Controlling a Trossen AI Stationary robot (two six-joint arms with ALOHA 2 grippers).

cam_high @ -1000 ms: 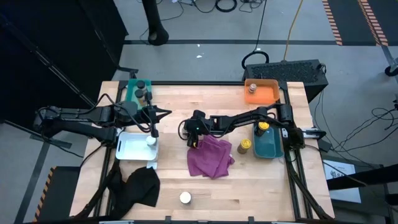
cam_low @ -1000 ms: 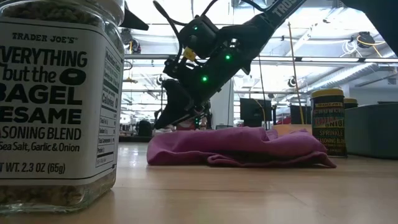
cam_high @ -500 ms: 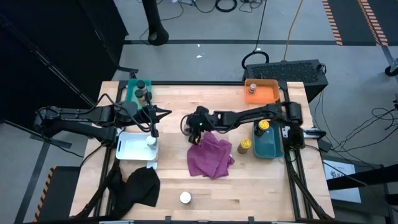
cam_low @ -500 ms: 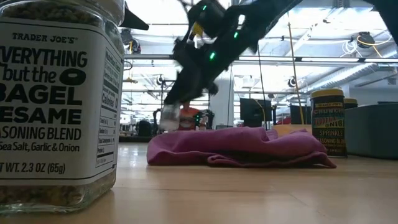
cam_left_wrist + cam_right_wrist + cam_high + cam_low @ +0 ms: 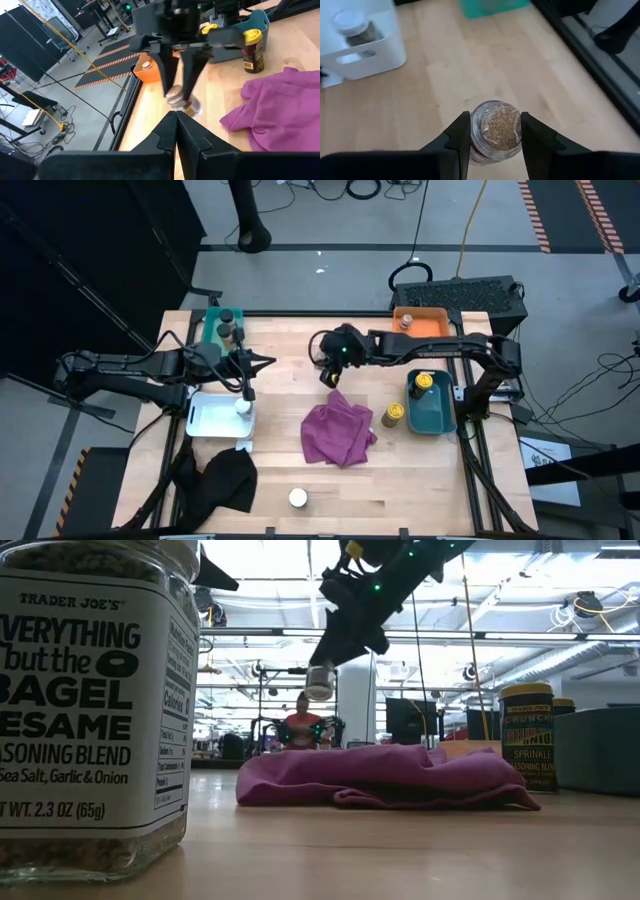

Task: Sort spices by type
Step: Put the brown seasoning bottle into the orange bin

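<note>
The right tool (image 5: 330, 373) hangs above the tabletop (image 5: 290, 350), just beyond the far edge of the cloth (image 5: 339, 432), and it pinches a jar (image 5: 496, 131) between its two fingers (image 5: 459, 137); the jar is lifted clear of the wood, as the low view shows it in the air over the cloth. Its contents look like brownish grains; I judge it is glass, so stiff, smooth and rather slippery, light for the arm, but it could crack if it drops. The hold is on the round side wall, which seems the good place to take it; a grip nearer the middle of the body would let it tilt less.

Seen from the cloth, the other spices lie so: a yellow-lid jar (image 5: 394, 415) stands just right of it, beside the teal tray (image 5: 432, 420); a second one (image 5: 423, 383) sits inside that tray; a white-lid jar (image 5: 298, 498) stands nearer the front edge; the orange tray (image 5: 435, 332) is far right and holds one small jar (image 5: 405, 322); the white tray (image 5: 212, 418) is on the left with one jar (image 5: 241, 406); the green tray (image 5: 212, 330) is far left with dark-lid jars (image 5: 227, 317).

The left tool (image 5: 268, 361) waits left of the cloth, above the white tray, its fingers pressed together and holding nothing.
</note>
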